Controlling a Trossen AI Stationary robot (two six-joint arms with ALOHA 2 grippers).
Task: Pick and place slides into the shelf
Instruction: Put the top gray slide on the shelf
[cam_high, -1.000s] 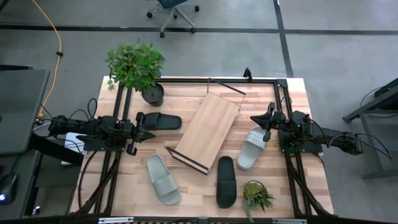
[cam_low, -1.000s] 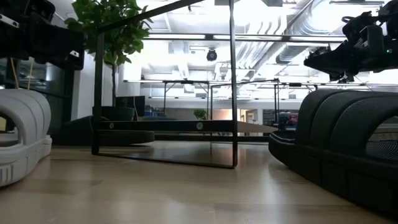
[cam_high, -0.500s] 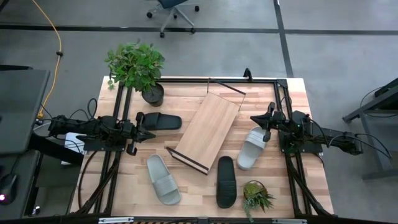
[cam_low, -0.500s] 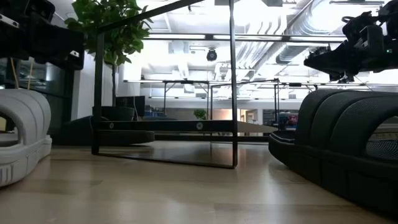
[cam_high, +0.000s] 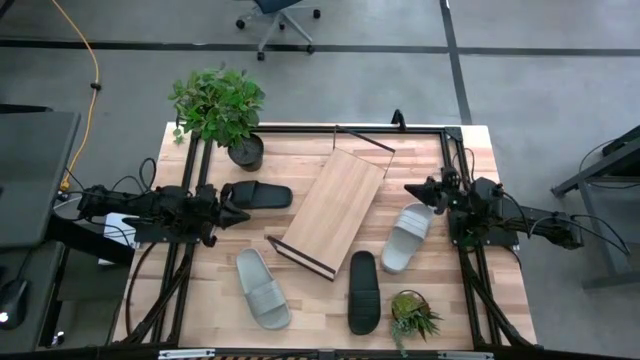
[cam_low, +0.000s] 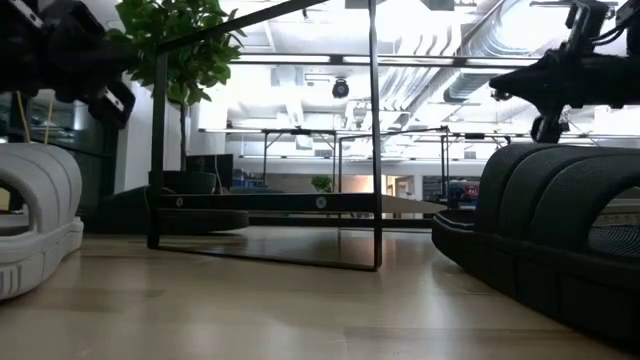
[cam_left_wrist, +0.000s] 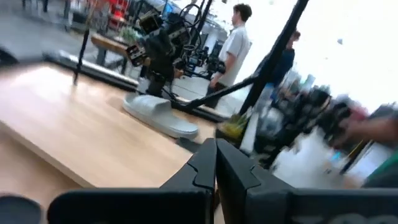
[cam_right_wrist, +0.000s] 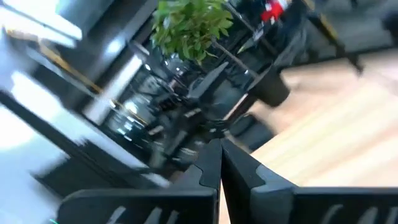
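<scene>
In the high view the light-wood shelf lies slantwise mid-table, its board raised above the tabletop on dark metal frames. Four slides rest sole-down around it. One black slide is just beyond my left gripper. A grey-green slide and the other black slide sit near the front. The second grey-green slide lies below my right gripper. Both grippers hover shut and hold nothing; their fingers meet in the left wrist view and in the right wrist view.
A large potted plant stands at the far left corner, and a small plant sits at the near edge on the right. Dark frame rails run along both sides and the far edge. People stand beyond the table.
Both grippers have turned about their own long axes while staying roughly where they were, each above the table by its side of the shelf. Neither has opened. The slides and the shelf have not moved.
</scene>
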